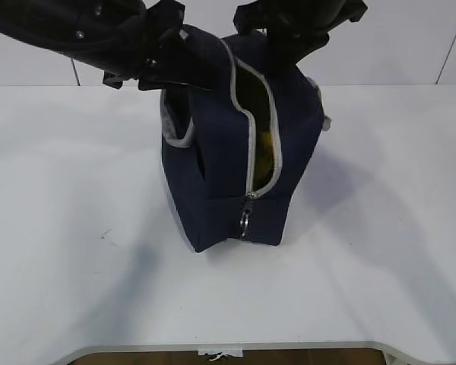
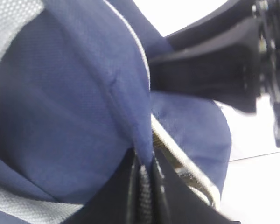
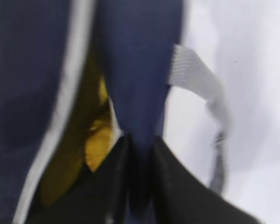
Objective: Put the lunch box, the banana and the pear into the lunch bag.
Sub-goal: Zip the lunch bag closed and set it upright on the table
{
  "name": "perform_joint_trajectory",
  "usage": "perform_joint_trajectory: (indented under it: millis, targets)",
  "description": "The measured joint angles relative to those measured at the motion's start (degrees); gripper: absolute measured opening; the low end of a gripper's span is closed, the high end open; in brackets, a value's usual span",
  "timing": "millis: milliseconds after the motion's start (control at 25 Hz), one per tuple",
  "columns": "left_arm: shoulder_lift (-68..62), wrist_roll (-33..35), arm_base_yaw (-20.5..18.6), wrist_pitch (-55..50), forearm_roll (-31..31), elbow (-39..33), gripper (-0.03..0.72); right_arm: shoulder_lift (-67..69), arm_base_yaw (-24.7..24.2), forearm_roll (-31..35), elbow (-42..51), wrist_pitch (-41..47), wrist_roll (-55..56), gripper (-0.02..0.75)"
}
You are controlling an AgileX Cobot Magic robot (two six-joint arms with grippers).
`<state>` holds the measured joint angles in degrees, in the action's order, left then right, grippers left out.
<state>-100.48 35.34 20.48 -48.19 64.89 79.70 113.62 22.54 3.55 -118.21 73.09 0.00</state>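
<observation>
White tabletop [image 1: 76, 228] carries our boxy navy-blue fabric lunch bag [image 1: 228, 160], standing upright with its grey zipper [image 1: 252, 144] parted; yellow shows inside, fruit unidentifiable. We see our left gripper [image 2: 143, 186] clamped on the bag's edge, our right gripper [image 3: 140, 186] pinching the opposite flap.

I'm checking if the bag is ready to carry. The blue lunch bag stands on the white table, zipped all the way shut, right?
Not quite. The lunch bag does stand on the white table, but its zipper is open, not shut. The exterior view shows the gap with something yellow inside.
</observation>
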Motion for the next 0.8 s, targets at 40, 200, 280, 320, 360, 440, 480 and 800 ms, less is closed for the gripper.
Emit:
perform_joint_trajectory:
  millis: [40, 200, 280, 320, 360, 440, 480, 800]
  targets:
    - [0.0, 0.0, 0.04, 0.29, 0.0, 0.0, 0.013, 0.0, 0.0, 0.1, 0.0, -0.28, 0.32, 0.131]
    - [0.0, 0.13, 0.14, 1.09, 0.0, 0.0, 0.043, 0.36, 0.0, 0.66, 0.0, -0.66, 1.26, 0.361]
    - [0.0, 0.13, 0.14, 0.66, 0.0, 0.0, 0.129, 0.56, 0.0, 1.08, 0.0, -0.79, 1.37, 0.419]
    - [0.0, 0.13, 0.14, -0.25, 0.0, 0.0, 0.197, 0.56, 0.0, 1.18, 0.0, -0.79, 1.37, 0.428]
    - [0.0, 0.13, 0.14, -1.39, 0.0, 0.0, 0.265, 0.56, 0.0, 1.32, 0.0, -0.79, 1.37, 0.434]
    - [0.13, 0.13, 0.14, -3.9, 0.0, 0.0, 0.424, 0.56, 0.0, 1.67, 0.0, -0.89, 1.45, 0.442]
    - [0.49, 0.13, -0.2, -5.32, 0.0, 0.0, 0.474, 0.45, 0.0, 1.76, 0.0, -0.89, 1.45, 0.444]
    - [5.85, -1.73, -5.78, -14.3, -6.91, 0.0, 0.566, -5.11, 0.0, 0.22, 0.0, -0.89, 1.45, 0.446]
